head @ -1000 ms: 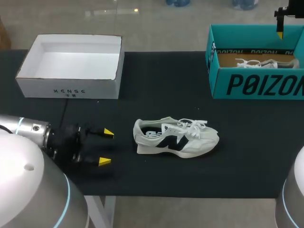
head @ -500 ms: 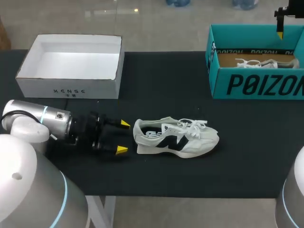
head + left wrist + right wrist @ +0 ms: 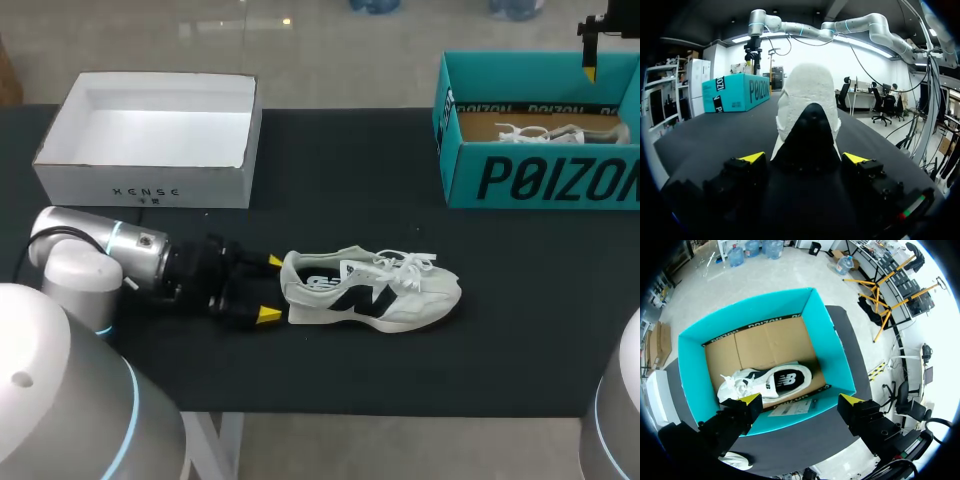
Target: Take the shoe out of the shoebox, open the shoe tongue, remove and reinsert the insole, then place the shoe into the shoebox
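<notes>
One sneaker stands on its sole a little toward 6 o'clock of the worktop's middle, toe to 3 o'clock and heel to 9 o'clock, its printed insole showing in the opening behind the white laces. The left arm lies low along the worktop from 9 o'clock. Its left jaws stand open with one yellow tip on either side of the heel. In the left wrist view the heel sits between the tips with a gap on each side, so nothing is gripped yet. The teal shoebox stands at 2 o'clock with a second sneaker lying in it. The right jaws hang open high above that box, their tips well apart and holding nothing. A white box sits at 10 o'clock. The sneaker looks already taken out, and the step in hand seems to be steadying it before the tongue is opened. The next move likely calls for the left jaws to close squarely on the heel without pushing the sneaker toward 3 o'clock. The right arm must then come across from the shoebox to lift the tongue.
</notes>
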Robot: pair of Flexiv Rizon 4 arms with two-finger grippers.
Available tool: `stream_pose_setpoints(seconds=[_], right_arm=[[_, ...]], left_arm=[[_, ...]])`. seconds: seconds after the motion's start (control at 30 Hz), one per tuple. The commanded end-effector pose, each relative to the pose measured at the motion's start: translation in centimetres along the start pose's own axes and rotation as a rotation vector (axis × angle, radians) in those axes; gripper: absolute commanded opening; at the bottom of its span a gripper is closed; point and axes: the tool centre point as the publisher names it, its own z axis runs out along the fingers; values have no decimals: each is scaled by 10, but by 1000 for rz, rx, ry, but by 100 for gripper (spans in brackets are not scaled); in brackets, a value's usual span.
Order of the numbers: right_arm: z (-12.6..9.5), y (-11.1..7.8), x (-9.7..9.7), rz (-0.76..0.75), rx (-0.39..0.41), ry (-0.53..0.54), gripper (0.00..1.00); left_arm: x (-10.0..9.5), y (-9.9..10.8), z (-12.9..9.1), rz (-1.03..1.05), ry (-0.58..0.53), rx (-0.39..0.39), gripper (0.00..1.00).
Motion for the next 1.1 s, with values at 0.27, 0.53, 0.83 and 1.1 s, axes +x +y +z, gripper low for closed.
stream_pose_setpoints(seconds=[0.27,0.53,0.83,1.1], right_arm=[[0,0,0,0,-1,0,100],[0,0,0,0,-1,0,100],[0,0,0,0,-1,0,100],[0,0,0,0,-1,0,100]], left_arm=[[10,-13,13,16,15,14,100],[18,-17,27,17,39,26,100],[23,-10,31,14,14,18,100],[20,-9,29,16,-22,28,100]])
